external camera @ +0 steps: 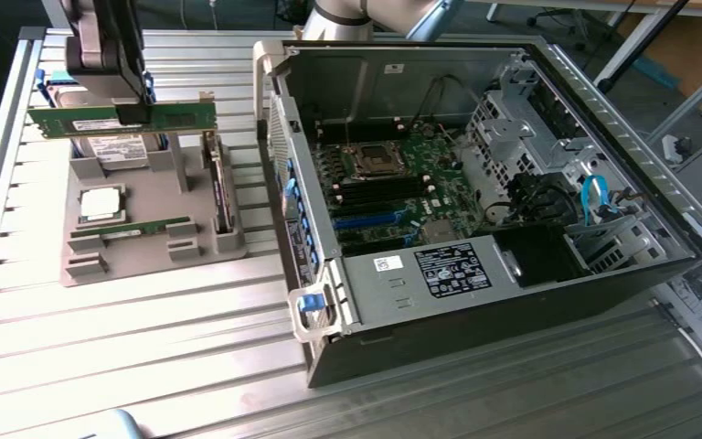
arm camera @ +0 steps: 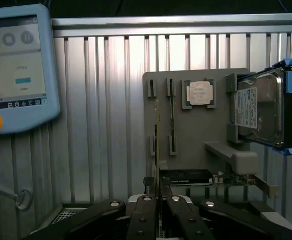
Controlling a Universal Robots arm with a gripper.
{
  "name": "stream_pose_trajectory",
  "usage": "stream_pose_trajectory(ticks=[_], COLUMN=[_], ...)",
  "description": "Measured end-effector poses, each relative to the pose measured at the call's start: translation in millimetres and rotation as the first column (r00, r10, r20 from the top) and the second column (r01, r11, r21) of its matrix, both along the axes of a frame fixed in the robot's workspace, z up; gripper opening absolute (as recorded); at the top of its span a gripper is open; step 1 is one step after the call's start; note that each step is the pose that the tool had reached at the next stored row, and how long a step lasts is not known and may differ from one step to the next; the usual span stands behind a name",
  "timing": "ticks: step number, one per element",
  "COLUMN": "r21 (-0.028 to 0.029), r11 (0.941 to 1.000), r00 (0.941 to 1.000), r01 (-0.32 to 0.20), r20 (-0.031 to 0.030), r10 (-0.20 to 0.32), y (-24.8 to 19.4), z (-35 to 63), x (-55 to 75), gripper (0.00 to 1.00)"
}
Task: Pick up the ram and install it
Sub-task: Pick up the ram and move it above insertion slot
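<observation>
A: Slatted metal tabletop (external camera: 143,311); grey holder (external camera: 143,256) at exterior view's left, open computer case (external camera: 364,78) at its right. Holding ram (external camera: 180,117) with tool (external camera: 132,112) clamped on it near mid-length, lifted clear above holder, long edge level.

B: Noted. Judged step: transfer from holder toward memory slots (external camera: 382,190). Best done level and square, no twist in grip, no rush.

A: In the way?

B: Likely case wall (external camera: 275,119), between ram and slots; blue cable (external camera: 592,197) deeper inside. On holder: hard drive (external camera: 113,146), processor (external camera: 101,203), second stick (external camera: 132,227), expansion card (external camera: 215,183). Control tablet (arm camera: 16,65) nearby.
</observation>
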State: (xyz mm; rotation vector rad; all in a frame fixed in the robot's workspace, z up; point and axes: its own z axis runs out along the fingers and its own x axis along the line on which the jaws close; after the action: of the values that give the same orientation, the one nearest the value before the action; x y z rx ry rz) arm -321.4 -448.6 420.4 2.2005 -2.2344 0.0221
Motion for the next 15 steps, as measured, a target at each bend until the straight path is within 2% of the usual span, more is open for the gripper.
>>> stream_pose_trajectory(ticks=[15], r21=[0.0000], r11=[1.0000], r00=[1.0000], r01=[0.000], r20=[-0.0001], r10=[0.000], y=[0.0], z=[0.1], x=[10.6], gripper=[0.13])
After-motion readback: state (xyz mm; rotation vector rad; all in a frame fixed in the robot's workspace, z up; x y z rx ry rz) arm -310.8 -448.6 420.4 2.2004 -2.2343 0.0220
